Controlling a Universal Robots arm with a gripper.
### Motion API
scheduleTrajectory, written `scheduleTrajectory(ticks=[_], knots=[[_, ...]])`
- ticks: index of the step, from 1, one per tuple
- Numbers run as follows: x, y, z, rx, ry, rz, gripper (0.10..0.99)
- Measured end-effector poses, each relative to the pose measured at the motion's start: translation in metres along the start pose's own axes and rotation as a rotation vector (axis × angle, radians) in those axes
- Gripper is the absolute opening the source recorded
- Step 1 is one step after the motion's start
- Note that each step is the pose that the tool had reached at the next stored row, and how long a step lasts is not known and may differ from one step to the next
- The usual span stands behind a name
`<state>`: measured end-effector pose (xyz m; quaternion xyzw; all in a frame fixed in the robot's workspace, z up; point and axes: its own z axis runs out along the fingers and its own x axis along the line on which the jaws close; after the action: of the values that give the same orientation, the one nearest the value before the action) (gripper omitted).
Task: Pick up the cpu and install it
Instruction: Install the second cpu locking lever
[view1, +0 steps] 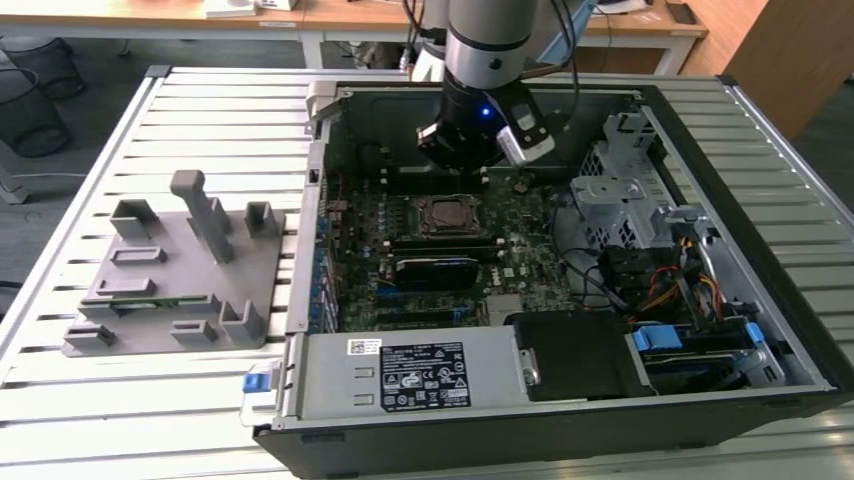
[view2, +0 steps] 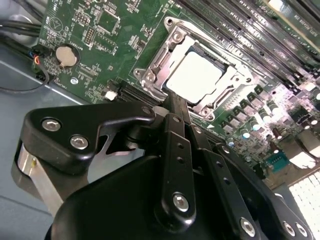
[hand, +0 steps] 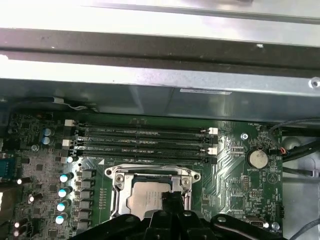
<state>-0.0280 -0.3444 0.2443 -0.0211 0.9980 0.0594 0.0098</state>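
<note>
Hanging above the motherboard (view1: 467, 235) inside the open case (view1: 747, 150), the gripper (view1: 461, 160) is positioned just beyond the socket (view1: 446, 216) in the exterior view, toward the rear wall of the case. The jaws appear narrow, with the fingers (view2: 176, 107) drawn close together and holding nothing, though their tips sit at the edge of the socket frame and the exact gap cannot be told.

The cpu (view2: 196, 76) lies flat inside the socket in the second wrist view, pale metal top facing up, and the first wrist view shows it there as well (hand: 146, 200). The chip is square, so it has no long axis; its edges run parallel with the socket frame (view2: 150, 75) around it. The fingertips are close to one edge of the cpu, apart from its top surface.

In the first wrist view, the memory slots (hand: 142, 140) run parallel to the near edge of the socket, and a coin cell (hand: 257, 159) sits to one side on the board.

In the exterior view, a grey fixture (view1: 180, 270) rests on the slatted table (view1: 80, 180) at the exterior view's left, close beside the case.
</note>
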Motion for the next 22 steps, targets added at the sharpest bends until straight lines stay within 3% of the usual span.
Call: scheduleTrajectory(ticks=[4, 22], knots=[[0.0002, -0.0060, -0.0008, 0.000, 0.0045, 0.001, 0.106], [0.0013, -0.0321, -0.0018, 0.000, 0.0047, 0.001, 0.106]])
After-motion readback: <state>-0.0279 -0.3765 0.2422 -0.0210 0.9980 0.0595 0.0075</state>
